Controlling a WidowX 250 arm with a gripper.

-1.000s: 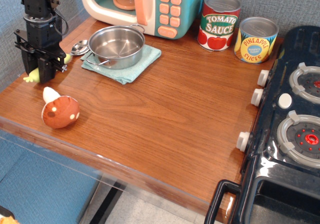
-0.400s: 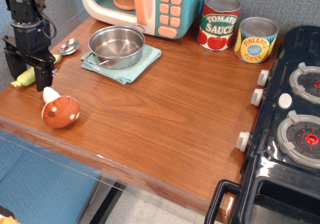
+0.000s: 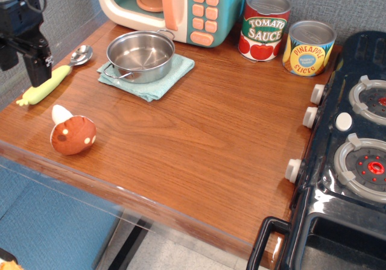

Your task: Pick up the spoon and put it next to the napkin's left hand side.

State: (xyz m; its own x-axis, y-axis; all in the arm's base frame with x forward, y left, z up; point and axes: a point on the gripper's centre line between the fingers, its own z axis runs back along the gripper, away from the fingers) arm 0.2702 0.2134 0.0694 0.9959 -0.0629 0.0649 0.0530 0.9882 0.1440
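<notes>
The spoon (image 3: 53, 77) lies flat on the wooden table, left of the napkin (image 3: 158, 82) and apart from it. Its silver bowl points toward the back and its yellow-green handle toward the table's left edge. The light teal napkin lies under a small steel pot (image 3: 140, 55). My gripper (image 3: 23, 64) is at the far left edge of the view, above the spoon's handle. It is open and holds nothing. Its upper part is cut off by the frame.
A toy mushroom (image 3: 72, 134) lies near the front left edge. A teal toy microwave (image 3: 175, 8) stands at the back, with a tomato sauce can (image 3: 264, 26) and a pineapple can (image 3: 309, 47) to its right. A toy stove (image 3: 350, 143) fills the right side.
My gripper has let go of the spoon's handle and moved up and to the left. The spoon now lies free on the table, slightly further from the napkin.
</notes>
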